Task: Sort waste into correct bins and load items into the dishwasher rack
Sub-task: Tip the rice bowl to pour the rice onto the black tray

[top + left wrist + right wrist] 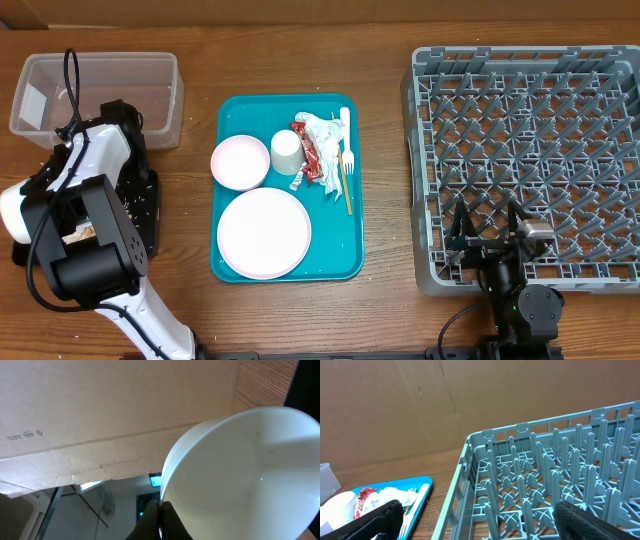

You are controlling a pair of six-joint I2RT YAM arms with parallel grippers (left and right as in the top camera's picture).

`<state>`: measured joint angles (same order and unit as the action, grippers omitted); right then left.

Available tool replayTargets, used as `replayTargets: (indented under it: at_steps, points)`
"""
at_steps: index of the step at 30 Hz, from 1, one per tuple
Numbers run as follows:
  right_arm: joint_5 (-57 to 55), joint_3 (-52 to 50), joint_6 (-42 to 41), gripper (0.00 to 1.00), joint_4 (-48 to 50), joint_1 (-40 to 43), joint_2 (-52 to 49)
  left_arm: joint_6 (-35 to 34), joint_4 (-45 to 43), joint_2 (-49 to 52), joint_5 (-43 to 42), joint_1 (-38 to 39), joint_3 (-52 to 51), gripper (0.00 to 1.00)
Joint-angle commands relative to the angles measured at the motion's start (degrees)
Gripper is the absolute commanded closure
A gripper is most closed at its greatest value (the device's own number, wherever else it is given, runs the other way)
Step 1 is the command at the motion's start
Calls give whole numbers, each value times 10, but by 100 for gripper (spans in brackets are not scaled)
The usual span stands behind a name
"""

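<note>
Standing by the table, I see the left gripper [160,519] clenched on the rim of a white bowl [240,470], pinching its edge so the bowl stands tipped, its hollow turned toward the wrist camera and nearly clean but for a few specks. From above, the bowl is only partly hidden under the left arm [90,220], which hangs over the black tray [152,205] near the clear tub [175,100]. The dishwasher rack [418,180] lies well off to the right, and the teal tray [340,240] with the plate [264,233], cup [286,152], fork [349,160] and napkins [325,135] sits between. I judge the bowl must travel rightward across that tray; being round, it has no long axis to line up, only a rim to settle between pegs. The right gripper [487,226], jaws wide and empty, sits at the rack's near edge, far nearer to it than the left
</note>
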<state>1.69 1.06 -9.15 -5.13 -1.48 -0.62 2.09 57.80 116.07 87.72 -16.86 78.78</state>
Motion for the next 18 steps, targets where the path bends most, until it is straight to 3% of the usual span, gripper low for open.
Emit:
replayTargets:
  at_steps: [1, 10, 15, 17, 18]
  points:
    - [-2, -6, 2, 0, 4, 2, 4, -4, 0, -16, 19, 7, -2, 96]
    - [-2, -6, 2, 0, 4, 2, 4, -47, -18, -104, 5, -6, -2, 96]
    - [-2, -6, 2, 0, 4, 2, 4, -10, -21, -108, 19, 3, -2, 96]
    - [-2, -6, 2, 0, 4, 2, 4, -31, -48, -108, -17, 3, -2, 96]
    - [-2, -6, 2, 0, 4, 2, 4, -33, -43, -108, -83, 3, -4, 96]
